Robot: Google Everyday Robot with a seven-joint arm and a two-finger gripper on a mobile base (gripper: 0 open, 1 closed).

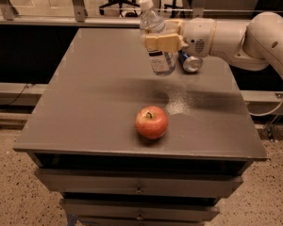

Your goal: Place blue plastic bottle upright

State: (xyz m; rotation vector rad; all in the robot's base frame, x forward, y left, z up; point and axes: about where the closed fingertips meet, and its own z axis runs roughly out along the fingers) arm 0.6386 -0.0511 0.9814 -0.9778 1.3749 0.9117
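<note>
The blue plastic bottle (156,42) is clear with a white cap and a white label. It is nearly upright, cap tilted slightly left, held above the far right part of the grey table (94,107). My gripper (161,39) reaches in from the right and is shut on the bottle's middle with tan fingers (162,43). The bottle's base hangs just above the tabletop.
A dark-blue Pepsi can (190,62) lies on its side just right of the bottle, under my arm. A red apple (151,122) sits near the table's front middle. Drawers are below the tabletop. An office chair stands far behind.
</note>
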